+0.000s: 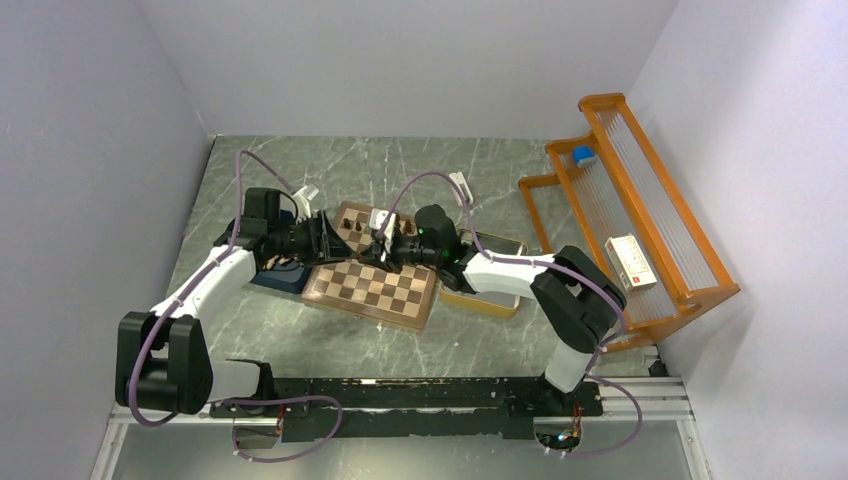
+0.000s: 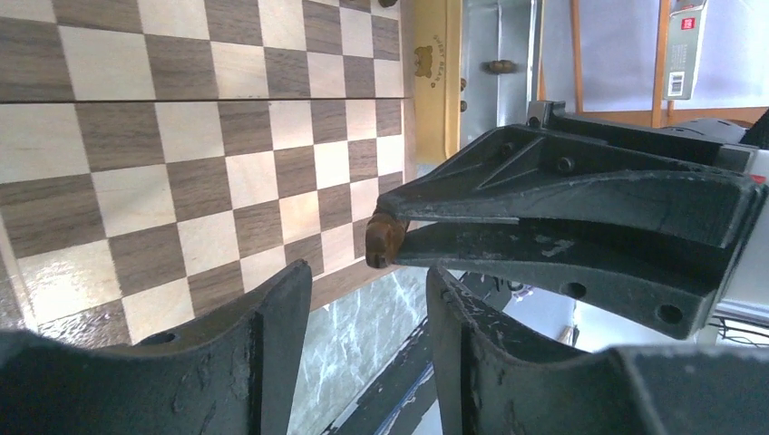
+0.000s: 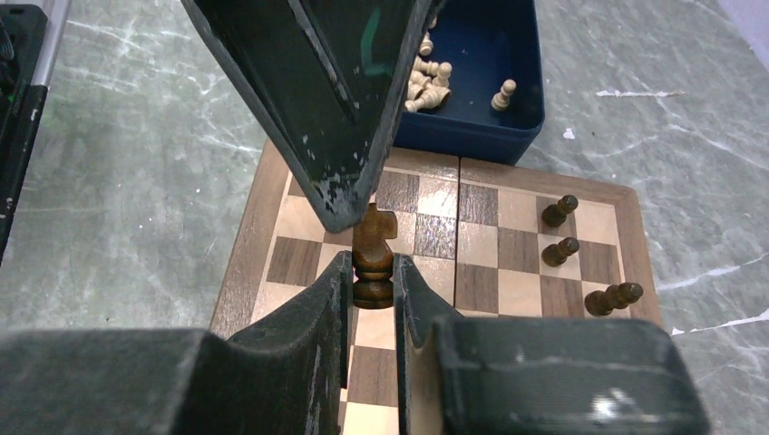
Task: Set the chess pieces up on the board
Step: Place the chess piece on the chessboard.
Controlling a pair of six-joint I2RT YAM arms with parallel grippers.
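From above, you have both arms meeting over the far left part of the board [image 1: 385, 290], left gripper [image 1: 335, 238] and right gripper [image 1: 383, 248] tip to tip. The piece between them is too small to make out here. The blue box [image 1: 290, 277] lies just left of the board, and the yellow tray [image 1: 490, 300] just right of it.

In the left wrist view, your left fingers [image 2: 272, 335] stand spread with a bare gap between them, gripping nothing. Facing them, the right gripper's jaws are pressed together on a dark knight [image 2: 384, 241]. It sticks out past their tips toward the left fingers, over the board's edge. That facing pose reads as a hand-over: the right arm offers the free end so the left can take it and, I judge, stand it on a square.

In the right wrist view, the knight is pinched by its base between the right fingers, with its head free and just under the left gripper's tip. Its long axis runs in line with the right fingers, head pointing away from the right wrist toward the left gripper. So it looks laid over rather than upright. I judge it is carried above the board, not resting on it, though you cannot rule out contact from here. Three dark pieces [image 3: 559, 210] sit on squares toward the board's right side, and light pieces [image 3: 426, 77] lie in the box beyond
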